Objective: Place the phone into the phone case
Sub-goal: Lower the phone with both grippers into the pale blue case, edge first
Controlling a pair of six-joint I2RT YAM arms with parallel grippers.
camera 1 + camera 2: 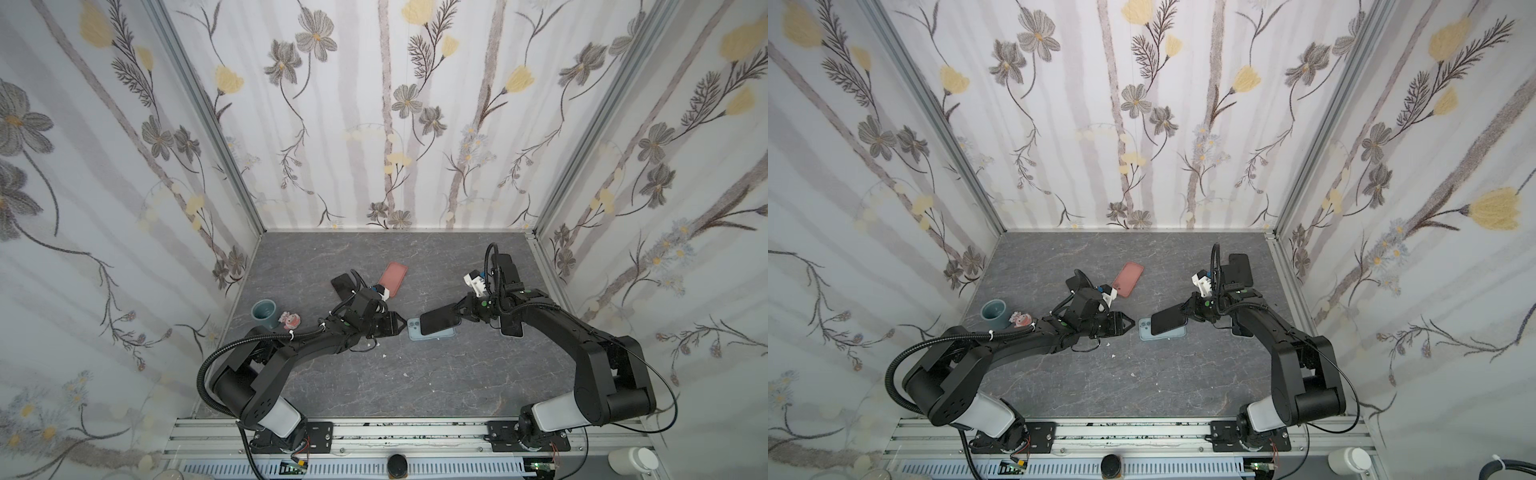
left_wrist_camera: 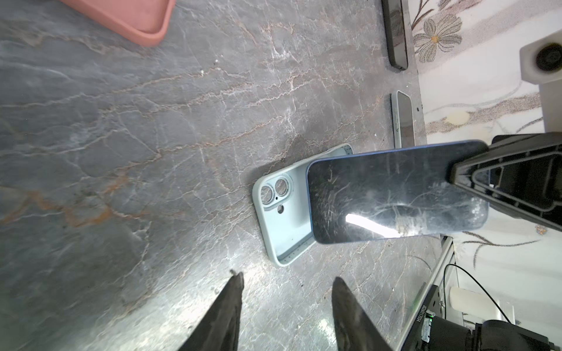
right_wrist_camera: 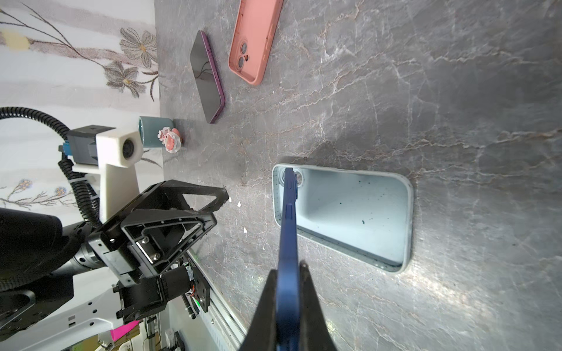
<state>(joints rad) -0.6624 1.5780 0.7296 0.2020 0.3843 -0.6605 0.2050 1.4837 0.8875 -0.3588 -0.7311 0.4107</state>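
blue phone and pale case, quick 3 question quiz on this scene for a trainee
1. True or false: the dark blue slab phone lies flat, seated inside the pale blue soft phone case.
2. Pick one: the right tool is shut on A) the case, B) the phone, C) nothing.
3. Fill in: the left tool points at the case, its jaws ____ with nothing between them.

Key
1. False: the phone is held over the case, not seated in it.
2. B
3. open
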